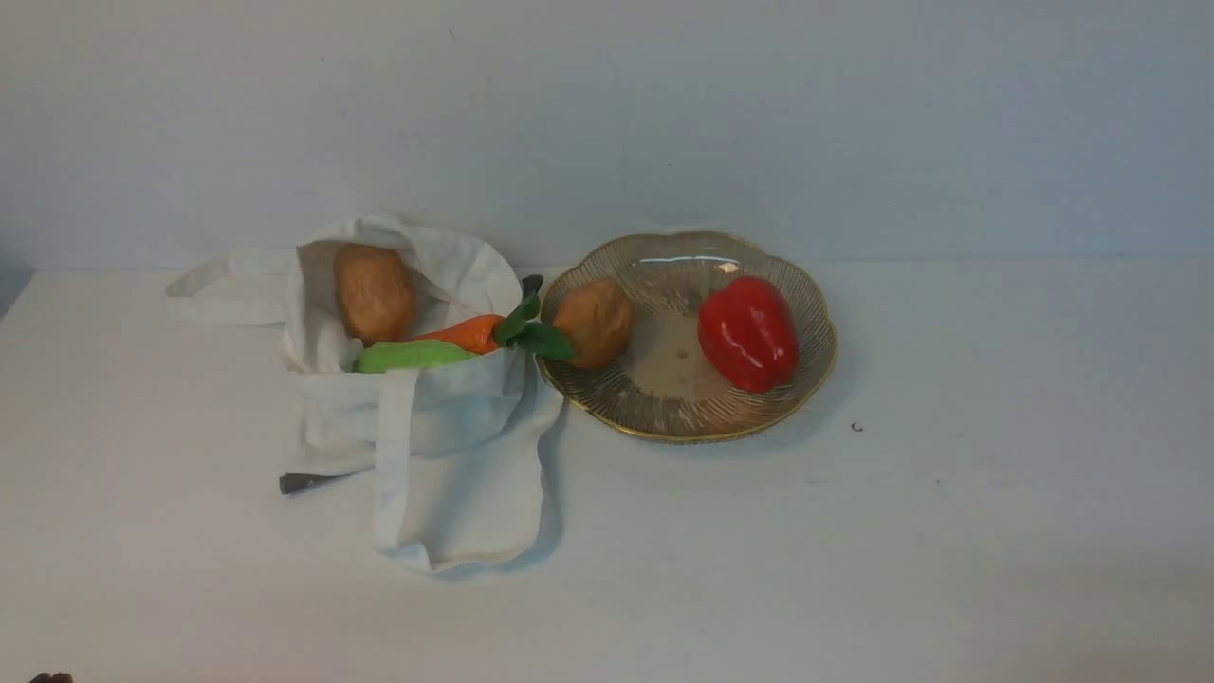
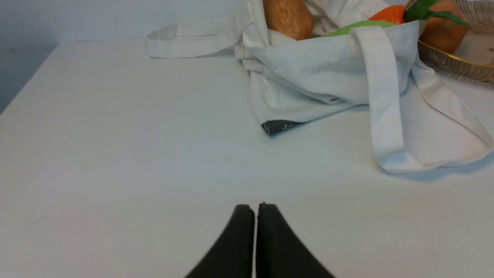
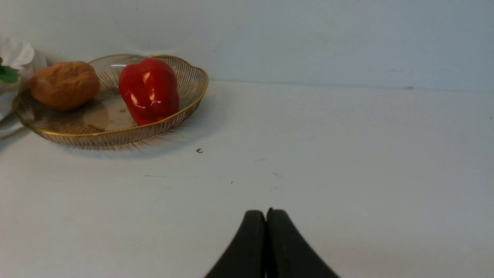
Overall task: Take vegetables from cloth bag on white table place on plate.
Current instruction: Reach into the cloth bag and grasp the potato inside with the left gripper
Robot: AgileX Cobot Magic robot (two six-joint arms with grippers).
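Left pincer (image 2: pixel 255 210) and right pincer (image 3: pixel 266 216), clenched empty, seemingly parked between transfers: off-white cloth bag (image 2: pixel 316 73) with 3 vegetables (image 2: pixel 287 15) ahead of the left, gold-rimmed ribbed glass plate (image 3: pixel 96 138) with 2 ahead of the right.

plate (image 1: pixel 683 437) holds pepper (image 1: pixel 747 334), potato (image 1: pixel 595 323); bag (image 1: pixel 455 427) holds second potato (image 1: pixel 374 292), carrot (image 1: pixel 465 332), pod (image 1: pixel 413 356).

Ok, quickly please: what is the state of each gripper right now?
The left gripper is closed and holds nothing.
The right gripper is closed and holds nothing.
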